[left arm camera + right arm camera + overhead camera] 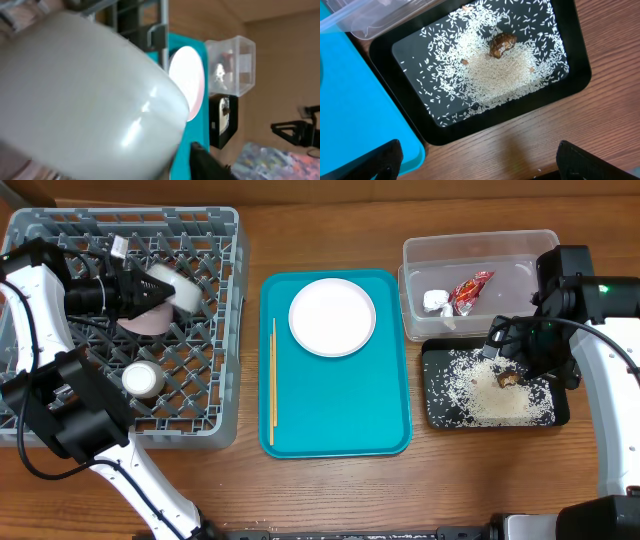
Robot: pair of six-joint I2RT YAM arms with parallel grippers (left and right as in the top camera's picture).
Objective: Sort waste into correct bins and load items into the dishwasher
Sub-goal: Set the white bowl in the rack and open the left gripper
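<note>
My left gripper (pixel 135 292) is partly open on a white bowl (pixel 165 295) and holds it tilted over the grey dish rack (pixel 220 330). The bowl (pixel 85 95) fills the left wrist view, with one black finger (pixel 205 162) showing beside it. My right gripper (pixel 505 348) is open and empty above the black tray (pixel 437 405). In the right wrist view its fingers (pixel 480 162) are spread wide over bare wood, just in front of the black tray (pixel 405 107), which holds scattered rice and a brown food scrap (pixel 501 44).
A white cup (pixel 142 378) sits in the rack. A teal tray (pixel 385 425) holds a white plate (pixel 332 317) and chopsticks (pixel 273 380). A clear bin (pixel 520 250) at back right holds a red wrapper (pixel 470 288) and crumpled white waste (pixel 436 300).
</note>
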